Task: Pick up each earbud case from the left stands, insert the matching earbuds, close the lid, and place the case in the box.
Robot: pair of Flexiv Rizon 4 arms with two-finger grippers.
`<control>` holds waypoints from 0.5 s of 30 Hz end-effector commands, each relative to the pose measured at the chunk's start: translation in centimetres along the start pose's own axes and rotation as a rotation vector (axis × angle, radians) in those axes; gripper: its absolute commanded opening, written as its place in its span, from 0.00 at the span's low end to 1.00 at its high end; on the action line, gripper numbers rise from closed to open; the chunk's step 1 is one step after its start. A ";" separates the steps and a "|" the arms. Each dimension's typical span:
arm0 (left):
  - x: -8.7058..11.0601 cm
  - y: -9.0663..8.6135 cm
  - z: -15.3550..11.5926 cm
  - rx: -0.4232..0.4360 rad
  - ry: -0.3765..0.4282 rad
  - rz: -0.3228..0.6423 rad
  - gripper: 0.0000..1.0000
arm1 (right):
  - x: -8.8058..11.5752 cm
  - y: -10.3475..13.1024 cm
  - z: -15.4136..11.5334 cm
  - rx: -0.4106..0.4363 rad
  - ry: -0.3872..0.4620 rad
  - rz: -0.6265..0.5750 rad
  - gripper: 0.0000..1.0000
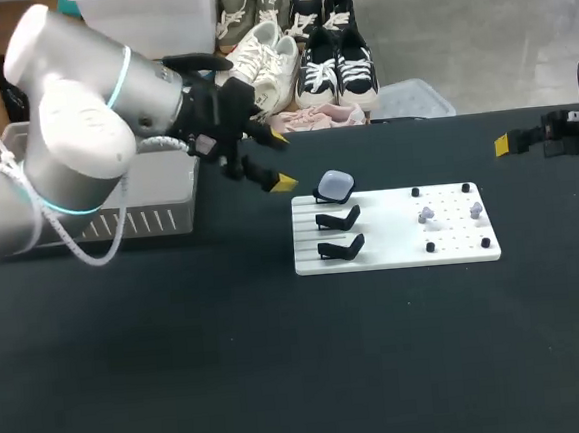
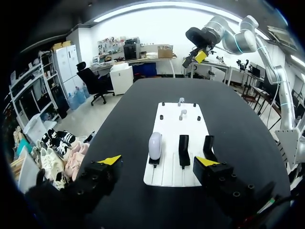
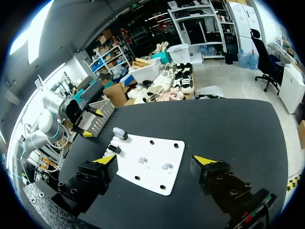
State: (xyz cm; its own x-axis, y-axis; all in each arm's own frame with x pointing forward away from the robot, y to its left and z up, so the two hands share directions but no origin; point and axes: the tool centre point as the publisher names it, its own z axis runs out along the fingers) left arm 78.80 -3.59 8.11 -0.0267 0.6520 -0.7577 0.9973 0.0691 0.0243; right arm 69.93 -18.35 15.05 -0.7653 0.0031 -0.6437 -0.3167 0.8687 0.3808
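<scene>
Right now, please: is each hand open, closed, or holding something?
Left hand: open, holding nothing.
Right hand: open, holding nothing.

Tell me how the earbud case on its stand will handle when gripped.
The earbud case looks smooth and rounded, so it is probably slippery to pinch. It is small, so likely light and rigid. Perched on a narrow stand, it may tip off if nudged.
</scene>
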 end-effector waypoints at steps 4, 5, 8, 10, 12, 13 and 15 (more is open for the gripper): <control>0.2 0.6 2.4 0.124 -0.028 0.000 1.00 | 0.0 -0.1 0.0 -0.005 0.001 -0.002 1.00; 0.2 0.5 2.6 0.130 -0.032 -0.002 1.00 | 0.0 -0.1 0.0 -0.005 0.001 -0.002 1.00; 0.4 0.4 3.4 0.138 -0.041 -0.005 0.98 | 0.0 -0.1 0.0 -0.005 0.001 -0.002 1.00; 0.5 0.3 3.7 0.142 -0.047 -0.009 0.88 | 0.0 -0.1 0.0 -0.005 0.001 -0.002 1.00; 0.7 0.3 4.2 0.143 -0.053 -0.013 0.83 | 0.0 -0.1 0.0 -0.005 0.001 -0.002 1.00; 0.8 0.2 4.3 0.143 -0.054 -0.014 0.84 | 0.0 -0.1 0.0 -0.005 0.001 -0.002 1.00; 0.9 0.2 4.7 0.141 -0.060 -0.016 0.85 | 0.0 -0.1 0.0 -0.005 0.001 -0.002 1.00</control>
State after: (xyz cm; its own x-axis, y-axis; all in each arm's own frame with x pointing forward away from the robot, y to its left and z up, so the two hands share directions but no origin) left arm 78.80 -6.24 4.95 -0.0438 0.6112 -0.7902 0.9974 -0.0186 -0.0697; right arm 69.93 -18.34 15.06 -0.7653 0.0031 -0.6437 -0.3167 0.8687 0.3808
